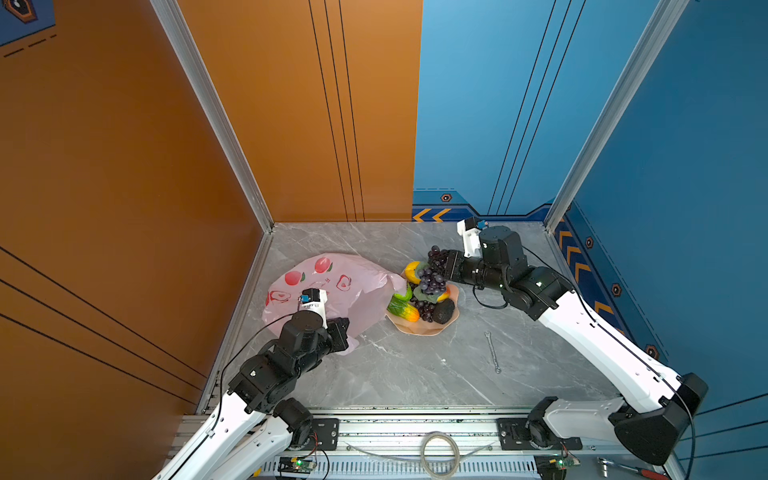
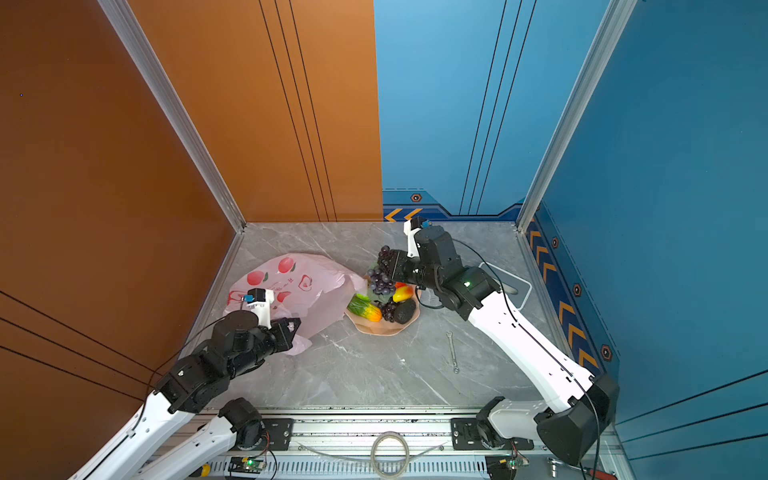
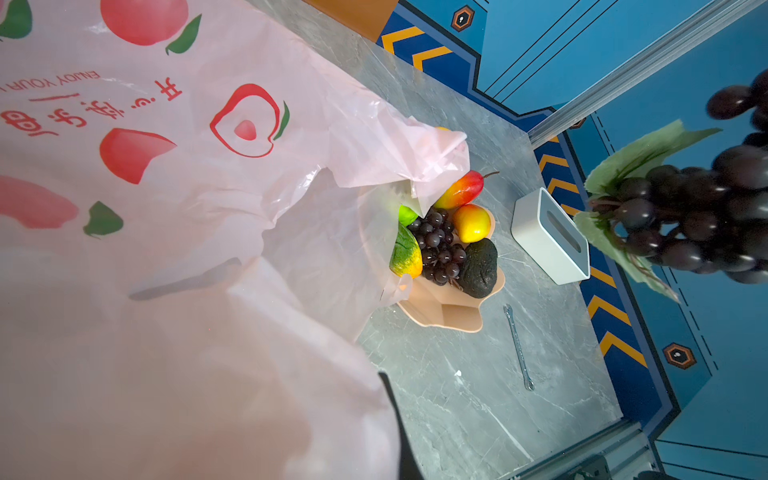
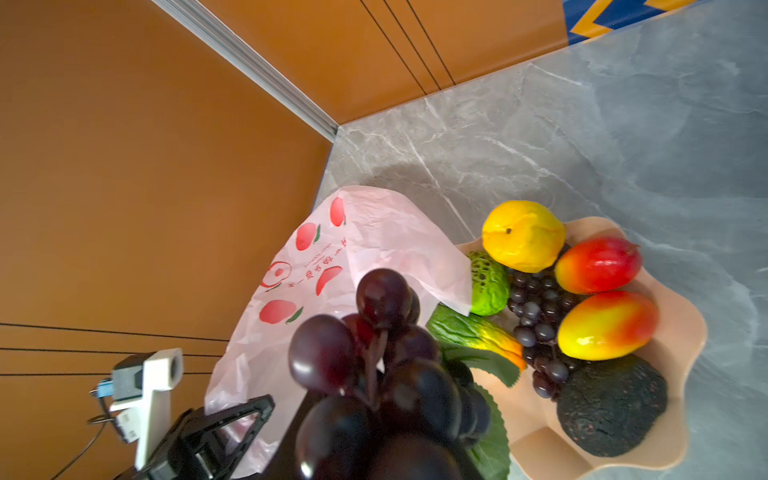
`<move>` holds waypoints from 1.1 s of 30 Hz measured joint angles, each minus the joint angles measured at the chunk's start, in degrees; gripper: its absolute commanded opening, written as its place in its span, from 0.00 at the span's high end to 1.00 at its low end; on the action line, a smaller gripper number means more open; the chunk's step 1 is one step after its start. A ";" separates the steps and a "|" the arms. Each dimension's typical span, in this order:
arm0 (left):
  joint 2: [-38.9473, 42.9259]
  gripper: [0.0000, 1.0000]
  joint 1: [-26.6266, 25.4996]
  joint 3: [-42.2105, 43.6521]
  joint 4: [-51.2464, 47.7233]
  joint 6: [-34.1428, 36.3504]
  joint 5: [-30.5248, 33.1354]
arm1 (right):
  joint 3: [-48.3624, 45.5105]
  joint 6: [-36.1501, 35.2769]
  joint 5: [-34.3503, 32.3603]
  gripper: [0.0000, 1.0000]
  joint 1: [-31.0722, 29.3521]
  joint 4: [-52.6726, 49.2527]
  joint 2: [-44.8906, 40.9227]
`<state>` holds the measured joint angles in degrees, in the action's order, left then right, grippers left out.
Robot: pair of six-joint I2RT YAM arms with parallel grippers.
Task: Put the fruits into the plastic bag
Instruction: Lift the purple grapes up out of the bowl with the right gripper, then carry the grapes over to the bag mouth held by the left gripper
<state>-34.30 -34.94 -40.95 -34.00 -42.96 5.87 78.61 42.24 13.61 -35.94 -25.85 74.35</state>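
While bowl (image 1: 419,330) holds most fruits (image 1: 424,308) (plastic bag (image 1: 357,291) just beside), right hand (image 1: 438,262) grips grape bunch (image 1: 432,282) above it, left hand (image 1: 344,326) clamps bag edge.

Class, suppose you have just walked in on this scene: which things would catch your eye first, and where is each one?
First the dark grape bunch, dangling from the right gripper above the peach bowl of bright toy fruits, mid-scene in both top views. Next the pale-pink plastic bag with red fruit prints, lying left of the bowl, its near edge pinched in the left gripper.
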 measured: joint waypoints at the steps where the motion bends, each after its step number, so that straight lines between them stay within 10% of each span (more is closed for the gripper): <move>1: 0.00 1.00 -0.02 0.00 0.02 0.00 -0.04 | 0.13 0.74 0.81 0.71 0.00 0.98 0.00; 33: 0.94 1.00 -0.66 0.00 0.46 -0.24 -1.31 | 8.20 4.76 3.98 0.74 -13.03 10.91 20.20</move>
<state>-33.36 -35.59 -40.95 -33.54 -43.20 4.56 86.80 47.00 17.58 -48.97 -14.94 94.54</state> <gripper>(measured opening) 0.045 0.263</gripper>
